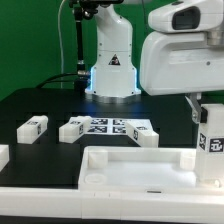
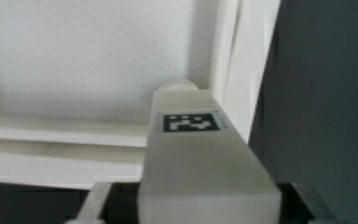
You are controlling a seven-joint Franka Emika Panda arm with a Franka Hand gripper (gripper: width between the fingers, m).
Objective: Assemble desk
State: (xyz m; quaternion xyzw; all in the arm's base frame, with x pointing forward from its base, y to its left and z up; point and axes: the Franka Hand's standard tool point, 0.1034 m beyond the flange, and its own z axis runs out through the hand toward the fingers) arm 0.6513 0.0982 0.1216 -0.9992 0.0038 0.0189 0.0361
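- Gripper (image 1: 207, 112): clenched on one square white leg (image 1: 211, 145), which stands upright.
- Leg: its tagged end is at the tabletop (image 1: 130, 156) corner on the exterior view's right; contact with the corner is unclear.

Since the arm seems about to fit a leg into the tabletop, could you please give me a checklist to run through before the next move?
1. Grip: the tool is shut on the held leg: ok.
2. The held leg stands upright in the exterior view: ok.
3. The wrist view shows the held leg at a corner of the tabletop, by its rim: ok.
4. Corner socket free and lined up under the leg: cannot tell, the leg hides it.
5. The loose leg on the exterior view's left lies apart from the tabletop: ok.
6. The marker board lies beyond the tabletop, out of the way: ok.
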